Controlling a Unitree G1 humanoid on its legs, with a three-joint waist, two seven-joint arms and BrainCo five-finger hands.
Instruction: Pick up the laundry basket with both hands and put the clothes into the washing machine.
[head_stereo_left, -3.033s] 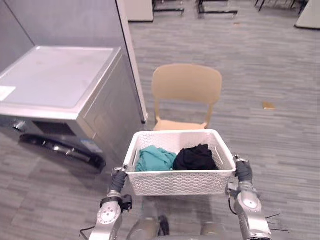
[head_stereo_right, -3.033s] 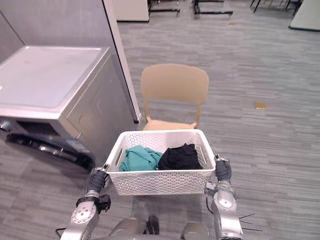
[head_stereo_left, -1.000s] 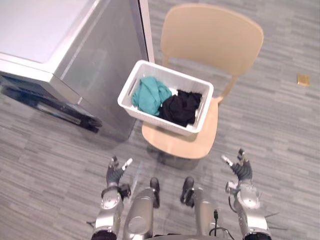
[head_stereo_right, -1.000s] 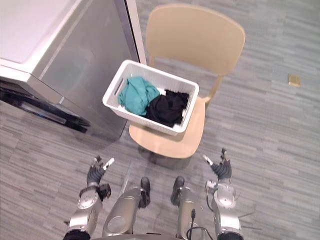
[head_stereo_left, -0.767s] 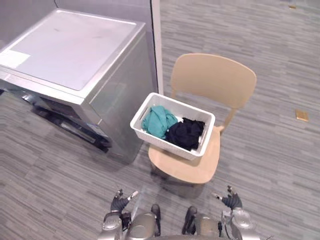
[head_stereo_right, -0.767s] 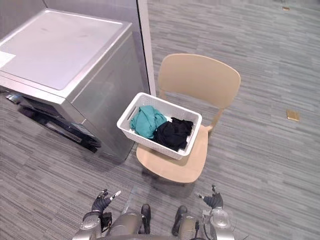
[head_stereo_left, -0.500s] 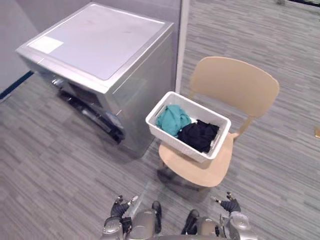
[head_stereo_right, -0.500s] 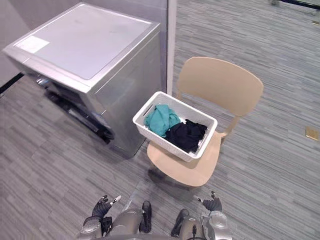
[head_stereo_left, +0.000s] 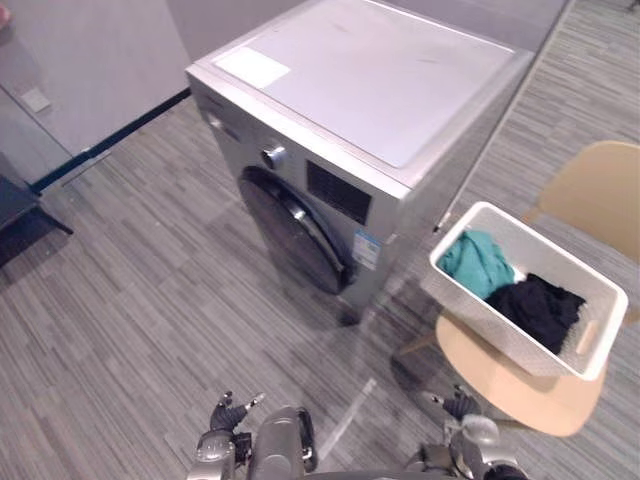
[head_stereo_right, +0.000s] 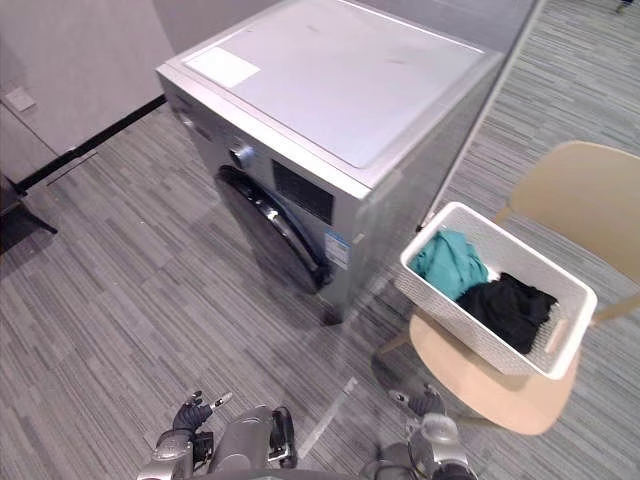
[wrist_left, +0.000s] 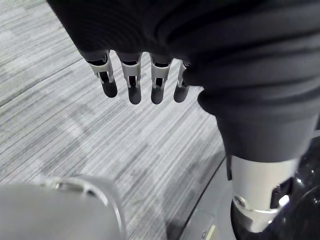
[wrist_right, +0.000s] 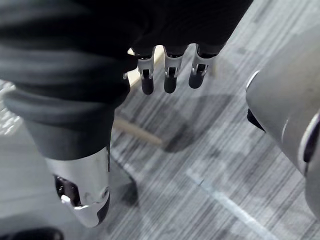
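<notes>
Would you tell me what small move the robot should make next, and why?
Probably reach the right hand toward the washing machine door to open it. The door looks closed, the laundry basket with the teal garment and black garment sits on the chair, and the right hand is open and empty too.

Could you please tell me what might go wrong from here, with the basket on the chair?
1. The washing machine door looks shut; lifting the laundry basket first would leave both hands occupied with nowhere to put the clothes.
2. The basket sits skewed on the chair seat, one corner seemingly past its edge; an uneven grab by the left hand and right hand, both open and empty, might tip it.
</notes>
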